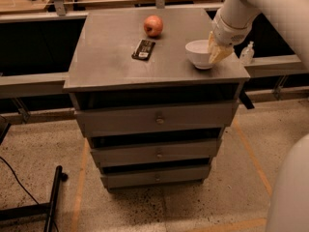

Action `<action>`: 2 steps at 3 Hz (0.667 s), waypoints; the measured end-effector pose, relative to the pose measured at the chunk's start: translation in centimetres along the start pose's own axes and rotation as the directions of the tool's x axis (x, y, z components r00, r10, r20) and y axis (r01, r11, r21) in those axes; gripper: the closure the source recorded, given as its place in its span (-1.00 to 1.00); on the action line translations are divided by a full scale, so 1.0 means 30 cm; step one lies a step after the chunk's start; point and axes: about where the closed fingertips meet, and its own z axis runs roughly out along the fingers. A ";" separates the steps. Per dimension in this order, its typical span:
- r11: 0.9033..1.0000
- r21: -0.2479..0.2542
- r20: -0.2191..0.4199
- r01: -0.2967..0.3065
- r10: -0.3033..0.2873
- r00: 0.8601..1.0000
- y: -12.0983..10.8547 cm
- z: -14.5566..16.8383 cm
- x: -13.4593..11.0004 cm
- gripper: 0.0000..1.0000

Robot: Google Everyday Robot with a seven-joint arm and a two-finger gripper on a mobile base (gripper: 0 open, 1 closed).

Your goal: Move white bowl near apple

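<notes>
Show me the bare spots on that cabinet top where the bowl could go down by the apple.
Bare: the cabinet top left of the apple and black packet; the patch right of the apple, behind the white bowl; the strip in front of the packet. Crowded: the right front corner, with the gripper at the bowl's rim.

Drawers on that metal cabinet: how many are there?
3, stacked on the front: top drawer, middle drawer, bottom drawer. None seem hidden. The gripper is at the right rim of the white bowl.

One front camera looks down on the cabinet (120, 66), end effector (218, 53) upper right.
</notes>
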 end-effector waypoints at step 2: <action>0.982 0.137 -0.026 0.132 -0.130 0.991 -0.213 0.001 -0.105 1.00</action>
